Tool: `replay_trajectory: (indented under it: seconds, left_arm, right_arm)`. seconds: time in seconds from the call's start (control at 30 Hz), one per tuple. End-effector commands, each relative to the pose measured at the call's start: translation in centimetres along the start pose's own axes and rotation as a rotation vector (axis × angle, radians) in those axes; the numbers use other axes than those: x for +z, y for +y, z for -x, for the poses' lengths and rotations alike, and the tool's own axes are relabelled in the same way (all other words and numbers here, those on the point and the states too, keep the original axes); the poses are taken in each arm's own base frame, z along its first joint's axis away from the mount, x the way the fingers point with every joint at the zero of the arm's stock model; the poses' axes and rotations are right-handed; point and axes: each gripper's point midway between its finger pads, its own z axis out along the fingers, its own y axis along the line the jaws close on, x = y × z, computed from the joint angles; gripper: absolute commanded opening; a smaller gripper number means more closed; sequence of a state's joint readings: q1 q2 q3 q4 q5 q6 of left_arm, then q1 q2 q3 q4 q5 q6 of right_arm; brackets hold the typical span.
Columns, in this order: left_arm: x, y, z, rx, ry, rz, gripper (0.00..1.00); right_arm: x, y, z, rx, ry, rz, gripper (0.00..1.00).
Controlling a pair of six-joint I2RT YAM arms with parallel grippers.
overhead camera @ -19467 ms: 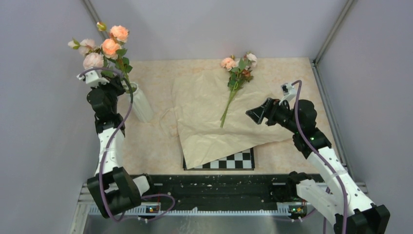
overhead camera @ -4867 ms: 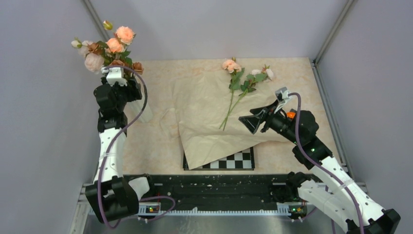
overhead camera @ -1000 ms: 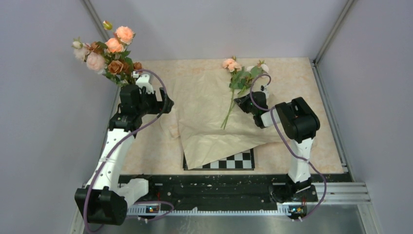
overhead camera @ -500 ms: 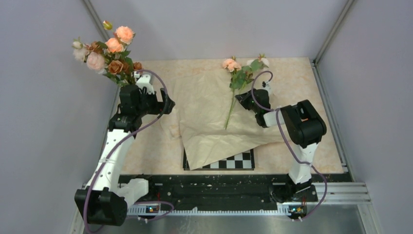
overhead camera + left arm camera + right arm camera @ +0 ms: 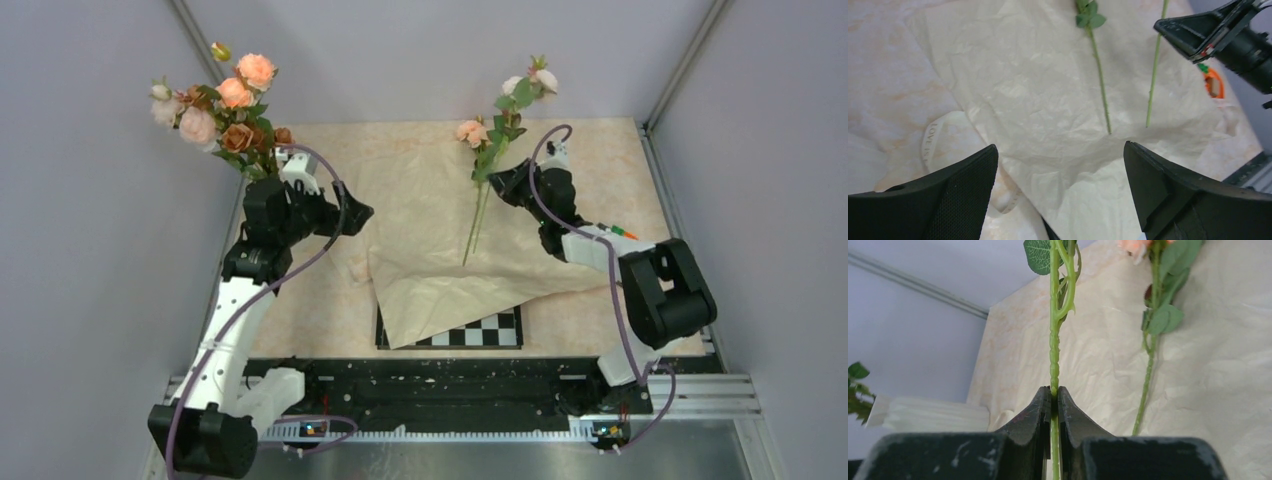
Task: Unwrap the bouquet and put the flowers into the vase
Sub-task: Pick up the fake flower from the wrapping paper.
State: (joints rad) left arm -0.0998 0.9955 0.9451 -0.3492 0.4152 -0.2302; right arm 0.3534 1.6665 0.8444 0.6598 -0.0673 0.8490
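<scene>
My right gripper [image 5: 500, 182] [image 5: 1054, 390] is shut on the green stem [image 5: 1054, 347] of one flower, held up off the paper with its pale bloom [image 5: 532, 82] raised near the back wall. A second flower [image 5: 470, 131] lies on the unfolded beige wrapping paper [image 5: 430, 230], its stem [image 5: 1147, 377] beside the held one. Several roses [image 5: 225, 100] stand at the back left. The left arm hides the vase from above; its white ribbed side [image 5: 933, 415] shows in the right wrist view. My left gripper [image 5: 352, 214] [image 5: 1060, 147] hangs open and empty over the paper's left part.
A cream ribbon [image 5: 930, 142] lies on the table by the paper's left edge. A checkerboard [image 5: 480, 328] pokes out under the paper's near corner. Grey walls close in the back and both sides. The arm bases sit on the black rail [image 5: 440, 385].
The right gripper has come down, shut on a stem and swung toward the back, lifting its flower off the paper so the bloom now stands high. The left gripper has shifted right and opened.
</scene>
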Motion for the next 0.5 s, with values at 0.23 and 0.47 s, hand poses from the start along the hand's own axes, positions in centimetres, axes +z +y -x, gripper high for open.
replay_trajectory:
  seconds: [0.23,0.47]
  left_arm:
    - [-3.9,-14.5,7.6,-0.186,-0.245,-0.551,0.99]
    - [-5.3,-18.9,8.7,-0.199,-0.269,-0.68,0.99]
  right_arm:
    - [-7.9,18.2,-0.6,-0.326,0.154,0.532,0.0]
    - [-12.2,25.2,-3.4,-0.37,0.276,0.753,0.0]
